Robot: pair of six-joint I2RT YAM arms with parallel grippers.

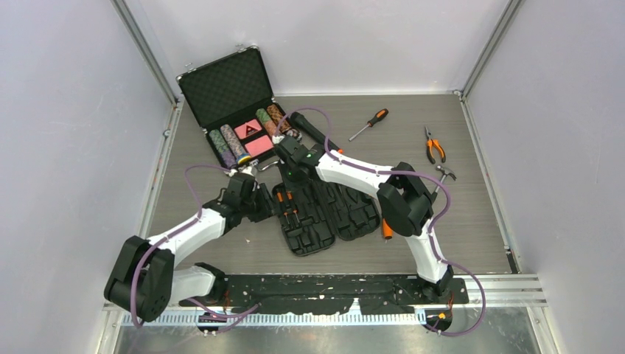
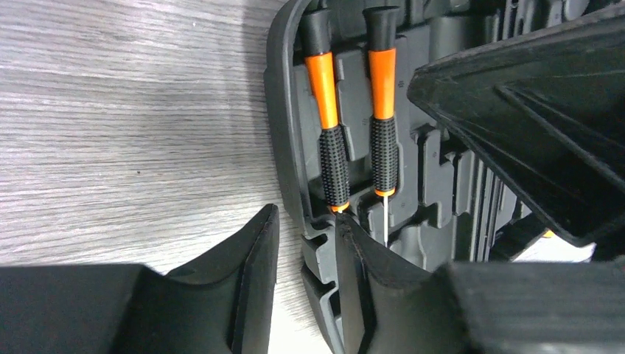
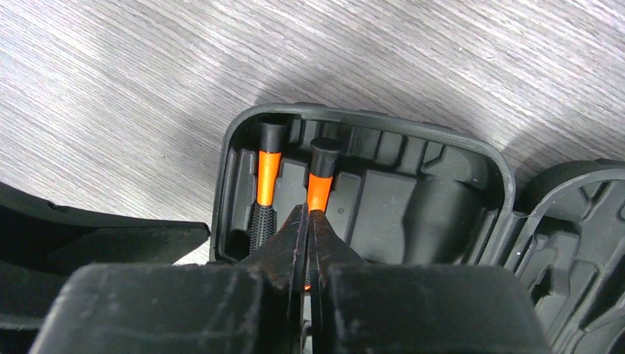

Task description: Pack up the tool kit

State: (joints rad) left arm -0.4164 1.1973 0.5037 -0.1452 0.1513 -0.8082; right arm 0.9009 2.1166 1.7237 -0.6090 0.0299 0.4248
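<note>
Table (image 1: 486, 214): grey wood grain, walled on the left, back and right. The widest open stretch lies right of the tool kit case (image 1: 354, 214), toward the right wall.
Right arm (image 1: 346, 168): base at near right, elbow raised just beside the case's right edge, white forearm reaching left and back across the open case.
Left arm (image 1: 188, 230): elbow swung out toward the near left corner, forearm angled up to the case's left edge.
Poker chip case (image 1: 225, 88): open at back left, near the right wrist.
Tool kit case: lies open and flat at table centre, with a strip of table between it and the arm bases.
Right gripper (image 3: 308, 214): fingers pressed together, tips over the orange shaft of the inner small driver (image 2: 383, 147). Contact cannot be told.
Left gripper (image 2: 306, 214): fingers narrowly apart, straddling the case's left wall. A sliver of table shows between the outer finger and the wall.
Loose tools: screwdriver (image 1: 368, 124), pliers (image 1: 435, 147) and hammer (image 1: 444, 175) lie back right, apart from the case.
Slots: the outer small driver (image 2: 329, 147) and the inner one lie side by side just inside the left wall.
</note>
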